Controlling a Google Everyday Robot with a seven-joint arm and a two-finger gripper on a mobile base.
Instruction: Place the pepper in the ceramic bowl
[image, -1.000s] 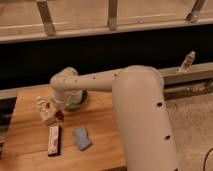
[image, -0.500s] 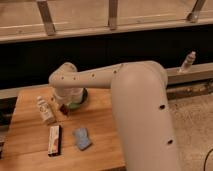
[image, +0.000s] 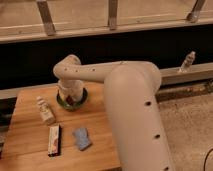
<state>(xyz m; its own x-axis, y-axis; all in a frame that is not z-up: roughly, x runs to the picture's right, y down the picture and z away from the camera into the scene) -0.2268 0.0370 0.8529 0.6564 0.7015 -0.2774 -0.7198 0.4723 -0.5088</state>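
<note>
The green ceramic bowl (image: 80, 102) sits at the back of the wooden table (image: 25, 135). My gripper (image: 70, 94) hangs straight over the bowl and covers most of its inside. A small dark red bit that may be the pepper (image: 71, 102) shows in the bowl just under the gripper. I cannot tell whether it is held or lying in the bowl.
A small whitish bottle (image: 45, 111) stands left of the bowl. A red-and-white packet (image: 53, 140) and a blue-grey cloth-like thing (image: 81, 138) lie nearer the front. My big arm (image: 130, 110) covers the table's right side. Another bottle (image: 187, 61) stands on the ledge at right.
The gripper has moved right, from beside the small bottle to over the green bowl. The bottle, packet and blue-grey thing have not moved.
</note>
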